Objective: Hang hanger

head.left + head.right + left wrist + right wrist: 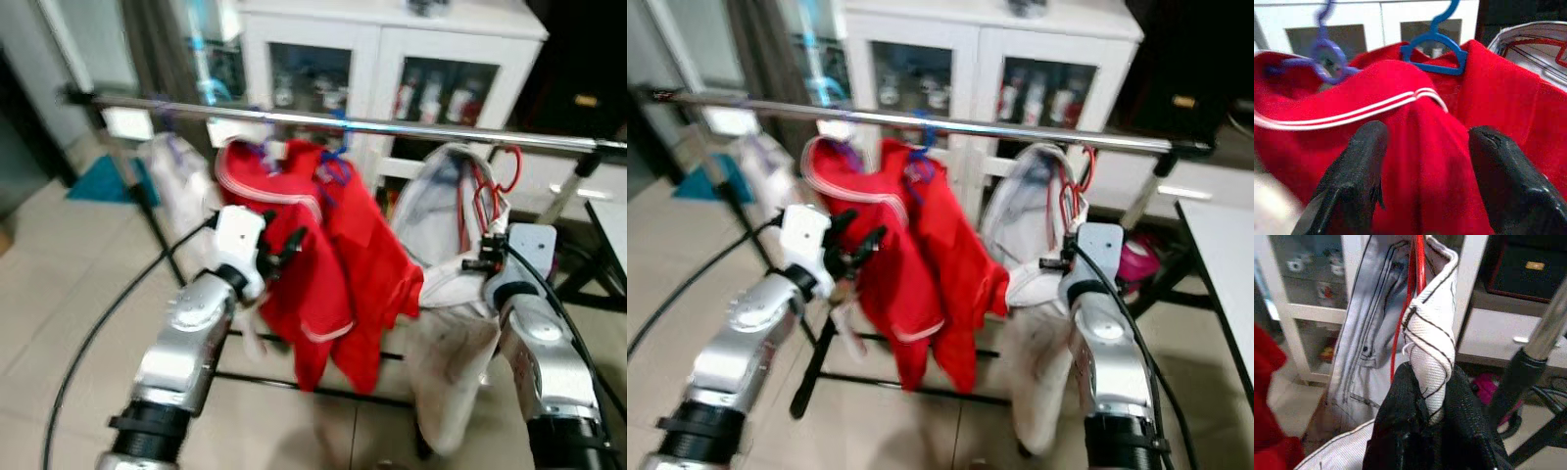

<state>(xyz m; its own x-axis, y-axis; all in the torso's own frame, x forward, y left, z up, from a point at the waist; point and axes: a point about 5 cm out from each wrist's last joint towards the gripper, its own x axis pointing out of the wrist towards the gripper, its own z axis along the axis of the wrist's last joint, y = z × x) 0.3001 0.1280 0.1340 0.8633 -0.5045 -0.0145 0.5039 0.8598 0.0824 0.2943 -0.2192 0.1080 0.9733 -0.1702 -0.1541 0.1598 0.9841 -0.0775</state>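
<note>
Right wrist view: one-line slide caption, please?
Right gripper shut on white garment with red hanger, beside the rack pole.

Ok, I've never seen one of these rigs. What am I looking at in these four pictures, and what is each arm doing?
A humanoid robot faces a clothes rail. The two wide pictures come from its head camera, looking down over its silver arms. The other two come from cameras on its wrists, looking along the black fingers. Red garments hang on the rail from a blue hanger and a purple hanger. The left gripper is open, right up against the red cloth. The right gripper is shut on a white garment with a red hanger, whose hook sits below the rail, not yet hung.
</note>
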